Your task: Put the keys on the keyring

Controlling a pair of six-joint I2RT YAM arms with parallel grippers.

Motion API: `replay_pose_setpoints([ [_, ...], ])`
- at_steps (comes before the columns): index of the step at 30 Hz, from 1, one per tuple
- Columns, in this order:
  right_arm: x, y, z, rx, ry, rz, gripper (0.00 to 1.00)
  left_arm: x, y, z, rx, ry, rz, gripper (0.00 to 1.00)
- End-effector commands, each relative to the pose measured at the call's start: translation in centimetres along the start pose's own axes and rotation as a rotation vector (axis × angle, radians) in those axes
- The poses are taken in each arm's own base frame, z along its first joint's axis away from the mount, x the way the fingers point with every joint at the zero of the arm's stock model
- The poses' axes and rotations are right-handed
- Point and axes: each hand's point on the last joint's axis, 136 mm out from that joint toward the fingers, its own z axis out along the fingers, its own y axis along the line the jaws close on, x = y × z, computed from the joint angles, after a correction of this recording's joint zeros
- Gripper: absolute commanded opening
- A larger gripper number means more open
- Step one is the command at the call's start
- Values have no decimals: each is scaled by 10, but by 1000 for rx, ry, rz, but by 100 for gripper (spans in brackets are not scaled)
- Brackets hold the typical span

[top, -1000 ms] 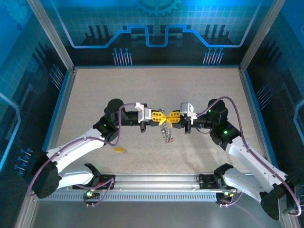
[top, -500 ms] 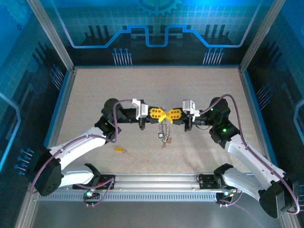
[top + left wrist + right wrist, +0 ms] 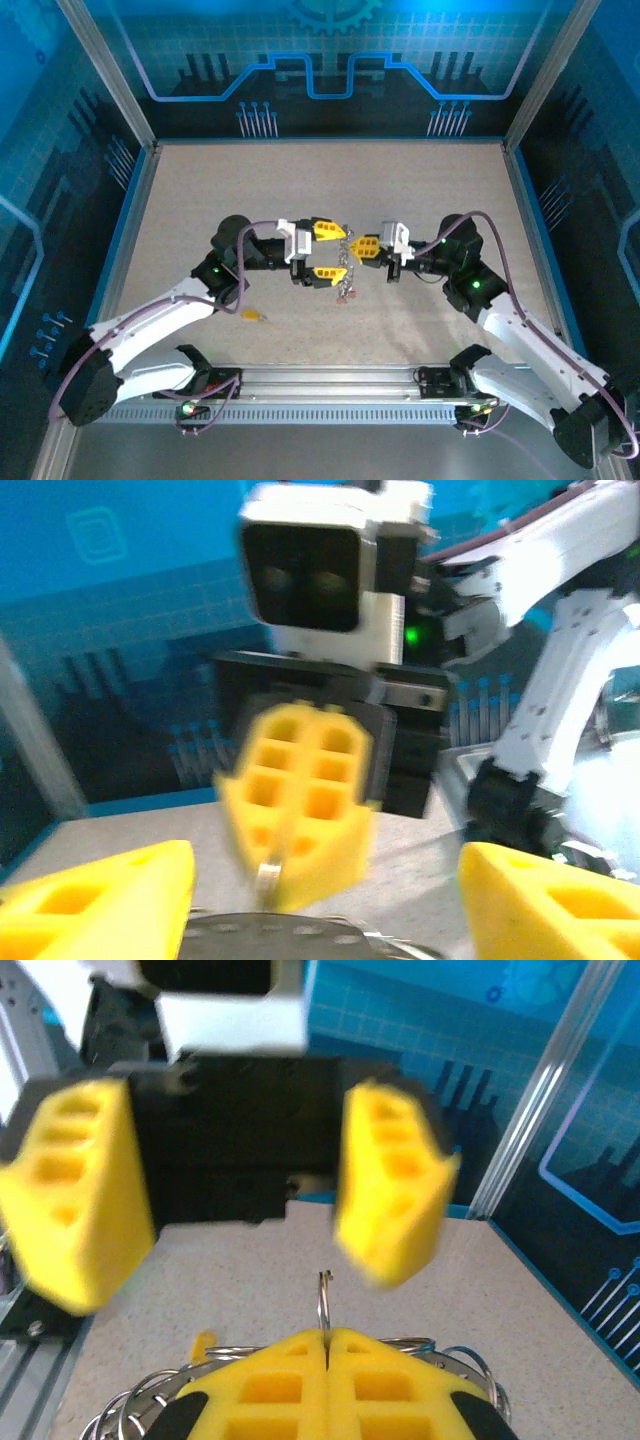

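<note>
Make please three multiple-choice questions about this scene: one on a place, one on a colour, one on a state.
1. Where does the loose yellow key lie?
A. On the table, near the left arm
B. Between the right gripper's fingers
C. Hanging on the keyring

2. What colour are the fingers of both grippers?
A. Black
B. Yellow
C. White

3. In what state is the left gripper?
A. Shut on the keyring
B. Shut on the yellow key
C. Open

Answers:
1 A: it rests on the bare table beside the left arm.
2 B: all the finger blocks are yellow in the wrist views.
3 C: its fingers stand wide apart, while the right gripper is shut on the keyring.
</note>
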Motion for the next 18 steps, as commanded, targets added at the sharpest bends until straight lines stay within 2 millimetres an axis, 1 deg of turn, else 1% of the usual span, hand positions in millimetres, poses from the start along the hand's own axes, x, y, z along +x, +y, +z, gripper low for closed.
replay_pose_setpoints([
  [1, 3, 20, -5, -8, 21, -179, 0, 10, 12, -20, -151, 111, 23, 98],
  [4, 2, 27, -7, 11, 24, -264, 0, 12, 18, -35, -243, 170, -63, 99],
  [6, 3, 29, -8, 10, 33, -286, 0, 16, 18, -43, -283, 209, -124, 99],
  [9, 4, 31, -8, 6, 32, -313, 0, 27, 16, -55, -329, 279, -241, 99],
  [12, 5, 31, -7, -8, 46, -333, 0, 40, 26, -72, -433, 384, -397, 99],
  [14, 9, 31, -5, -18, 72, -338, 0, 48, 29, -85, -486, 464, -487, 99],
  [16, 15, 30, -4, -26, 100, -332, 0, 61, 27, -97, -525, 550, -593, 99],
  [17, 19, 30, -3, -30, 114, -327, 0, 74, 27, -105, -561, 608, -657, 99],
  [18, 23, 30, -3, -31, 129, -321, 0, 92, 26, -115, -612, 687, -729, 99],
])
